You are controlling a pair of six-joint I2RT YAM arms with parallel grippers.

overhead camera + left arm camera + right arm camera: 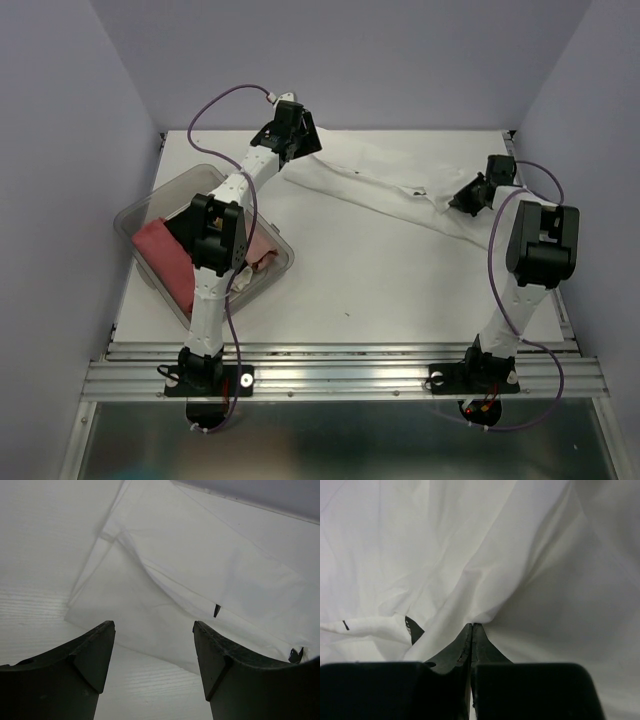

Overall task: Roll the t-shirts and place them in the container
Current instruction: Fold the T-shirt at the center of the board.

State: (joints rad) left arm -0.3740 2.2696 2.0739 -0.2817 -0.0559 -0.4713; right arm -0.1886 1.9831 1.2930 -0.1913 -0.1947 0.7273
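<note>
My right fingers [462, 647] are clenched on a fold of the white t-shirt [370, 185], stretched across the far bench [400, 290]. I see my left fingers [95, 655] released at its other end.

In your top view the left arm [215, 240] covered the middle of the clear tub [140, 212] and part of the pink shirt [158, 248] in it, so you could not tell what else lay there. The white t-shirt [372, 192] ran off every edge of the right wrist view, and its dark neck label [216, 610] was too small to read
</note>
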